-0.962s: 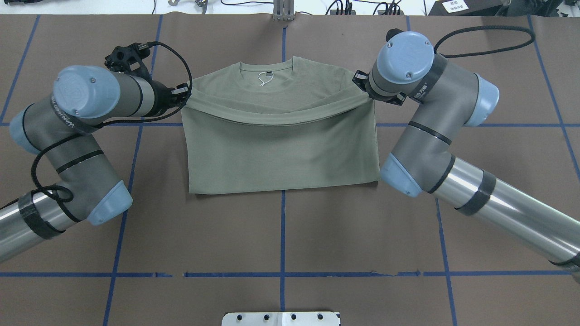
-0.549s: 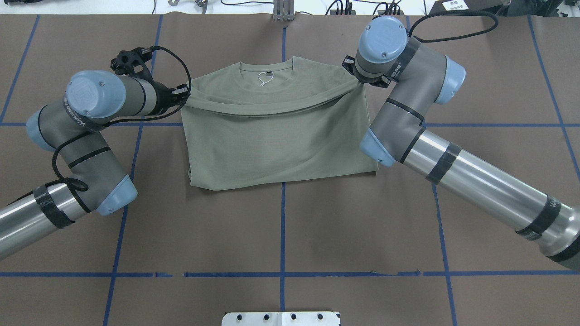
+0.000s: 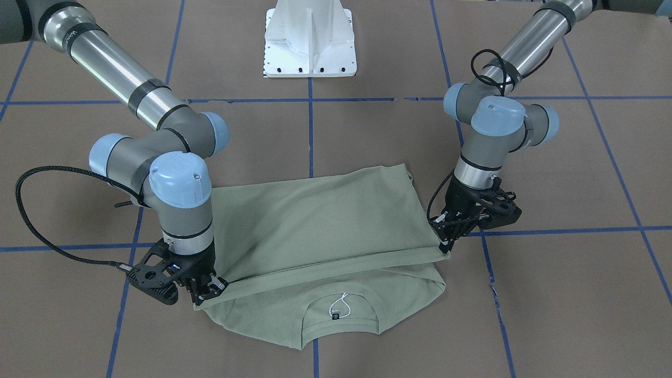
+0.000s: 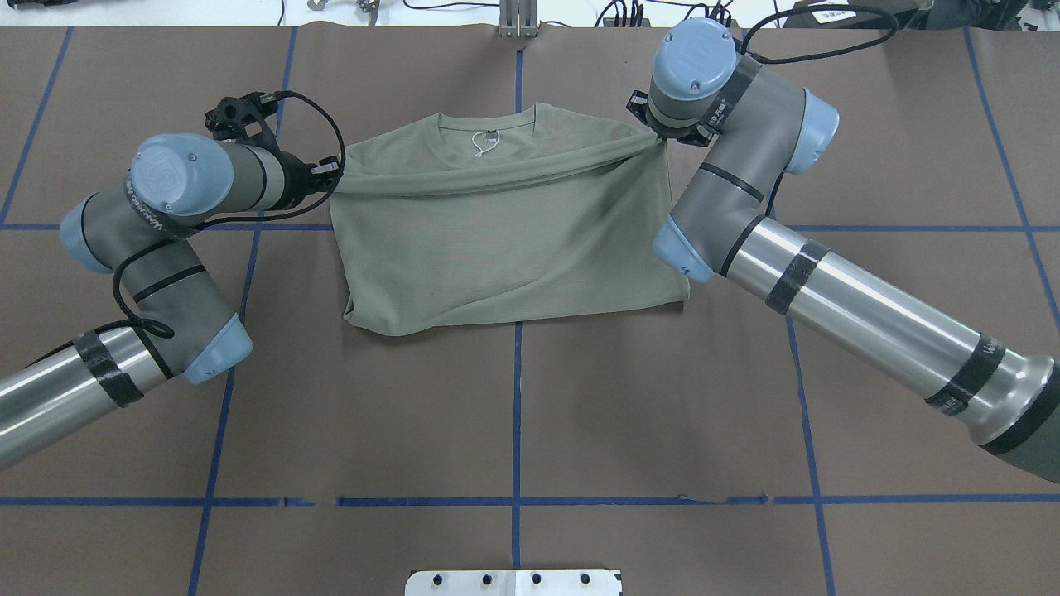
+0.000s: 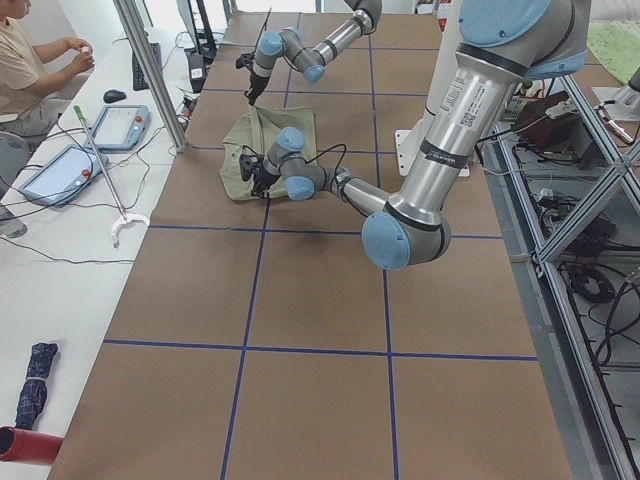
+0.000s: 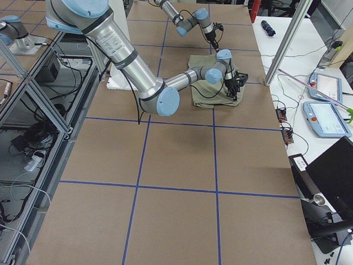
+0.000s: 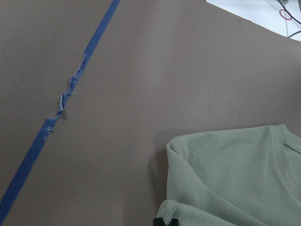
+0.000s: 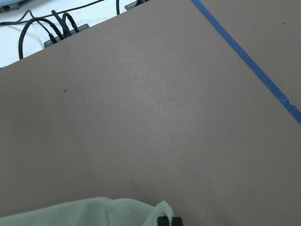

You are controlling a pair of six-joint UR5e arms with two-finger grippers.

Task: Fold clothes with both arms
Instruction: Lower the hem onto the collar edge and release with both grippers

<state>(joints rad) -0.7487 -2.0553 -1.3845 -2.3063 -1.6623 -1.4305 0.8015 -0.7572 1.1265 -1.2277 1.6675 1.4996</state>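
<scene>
**Hem held over the chest, one end ahead of the other**

The sage-green shirt (image 4: 505, 248) lies on the worktop (image 4: 414, 430) straight out from the white pedestal (image 3: 310, 39), collar (image 4: 487, 124) on the side farthest from it. The lower half is doubled over the chest. The left arm (image 4: 166, 215) and the right arm (image 4: 828, 290) each have their jaws pressed together on one corner of the hem, which hangs between them in a shallow sag just short of the collar and its string tag (image 4: 480, 145).

The risks, as I judge them:
- The right end of the hem sits farther from the pedestal than the left end. Released like this, the top layer would land askew and leave one shoulder uncovered.
- The fold edge nearest the pedestal is rumpled at its left corner (image 4: 358, 319). More pull away from the pedestal could drag the under layer along the smooth covering.
- The fine knit is pinched at small corners only, so a jerk could pull it free on one side.

The worktop is covered in plain brown sheet gridded with blue tape (image 4: 515, 397). Beyond the worktop's far edge a person (image 5: 20, 70) sits at a white side table with control tablets (image 5: 120, 125).
</scene>
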